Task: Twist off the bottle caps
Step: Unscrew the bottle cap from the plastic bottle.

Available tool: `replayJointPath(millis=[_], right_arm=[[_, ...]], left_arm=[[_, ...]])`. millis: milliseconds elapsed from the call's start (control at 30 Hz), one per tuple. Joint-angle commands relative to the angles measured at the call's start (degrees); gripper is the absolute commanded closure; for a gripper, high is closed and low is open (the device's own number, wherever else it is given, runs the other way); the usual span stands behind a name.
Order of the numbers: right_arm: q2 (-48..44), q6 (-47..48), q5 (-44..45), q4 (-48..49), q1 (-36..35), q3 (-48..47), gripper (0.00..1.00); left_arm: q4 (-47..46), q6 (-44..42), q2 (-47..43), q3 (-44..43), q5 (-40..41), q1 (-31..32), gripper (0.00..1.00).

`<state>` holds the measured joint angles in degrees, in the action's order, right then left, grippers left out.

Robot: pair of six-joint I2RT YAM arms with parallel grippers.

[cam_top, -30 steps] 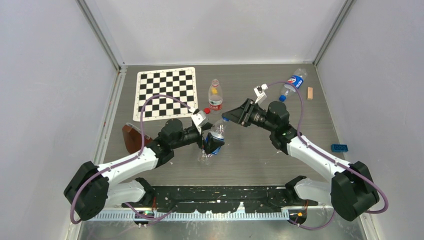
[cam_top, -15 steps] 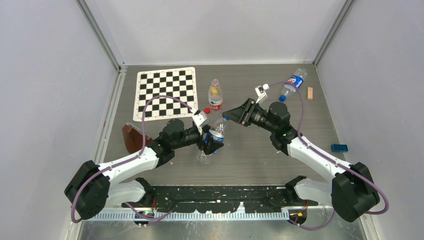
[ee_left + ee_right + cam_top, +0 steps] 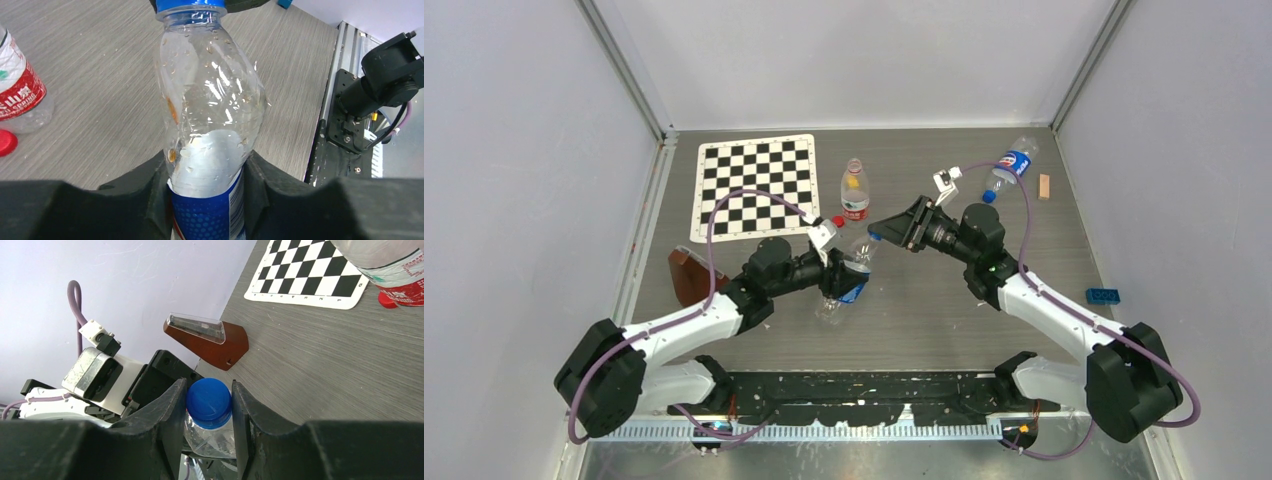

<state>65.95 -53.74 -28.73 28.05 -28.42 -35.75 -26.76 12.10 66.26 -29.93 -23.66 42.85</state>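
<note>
A clear bottle [image 3: 849,270] with a blue label hangs tilted over the table's middle, held between both arms. My left gripper [image 3: 837,282] is shut on its body; in the left wrist view the black fingers [image 3: 145,185] press both sides of the bottle [image 3: 210,110] at the label. My right gripper [image 3: 209,390] is shut on its blue cap [image 3: 209,401], also visible from above as a blue cap [image 3: 874,238]. A red-labelled bottle [image 3: 854,195] stands upright with a loose red cap [image 3: 837,221] beside it. A third bottle [image 3: 1009,165] lies at the back right, blue cap [image 3: 989,196] on.
A checkerboard mat [image 3: 754,185] lies at the back left. A brown wedge-shaped object [image 3: 689,275] sits by the left wall. A blue brick [image 3: 1102,295] lies at the right edge, and a small wooden block [image 3: 1044,186] near the back right.
My left gripper has closed from wide open onto the bottle's body, and the bottle's lower end has shifted slightly left. The right gripper has stayed on the blue cap.
</note>
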Motion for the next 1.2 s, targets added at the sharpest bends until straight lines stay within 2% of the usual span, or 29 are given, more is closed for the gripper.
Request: replayJointPath(millis=[0,67,133,167,233,300,367,600,767,967,1167], right_arm=[[0.36,0.35,-1.57,2.14,-0.32,-1.25,0.83],[0.17,1.49,-1.46,0.03,-0.32,-1.49,0.78],[-0.42,3.59,-0.16,-4.75,-0.25,-2.13,0.66],[-0.71,4.58,0.62,-6.91,-0.06,-2.95,0.55],[-1.93,7.10,3.63,-13.85,0.40,-4.22,0.42],[-3.10,8.80,5.48,-18.73,1.17,-4.91,0.33],[-4.01,9.23,4.85,-21.33,1.98,-5.39,0.30],[-4.02,12.05,-2.19,-27.55,2.67,-7.45,0.30],[-2.80,14.16,-10.16,-30.50,2.68,-7.65,0.33],[-2.96,16.15,-14.01,-31.55,2.67,-7.11,0.41],[-2.96,16.74,-11.00,-31.88,2.68,-7.10,0.44]], left_arm=[[-1.59,-1.97,-0.95,-1.02,2.31,-0.05,0.65],[0.01,-3.21,-1.51,-0.93,3.84,-0.05,0.68],[1.79,-4.98,-2.05,-0.92,4.69,-0.03,0.75],[3.14,-6.71,-2.32,-0.99,4.52,-0.05,0.79],[6.18,-9.92,-2.72,-1.22,2.90,0.08,0.84],[8.48,-11.75,-3.04,-1.53,2.96,0.33,0.86],[11.09,-15.12,-3.21,-1.89,4.50,0.88,0.86],[19.84,-24.98,-1.17,-4.21,12.16,5.85,0.89],[17.38,-28.35,-0.86,-3.10,14.76,8.04,0.90],[14.96,-28.53,-2.01,-1.59,17.19,8.56,0.91],[14.39,-28.58,-2.83,-0.91,16.48,8.65,0.91]])
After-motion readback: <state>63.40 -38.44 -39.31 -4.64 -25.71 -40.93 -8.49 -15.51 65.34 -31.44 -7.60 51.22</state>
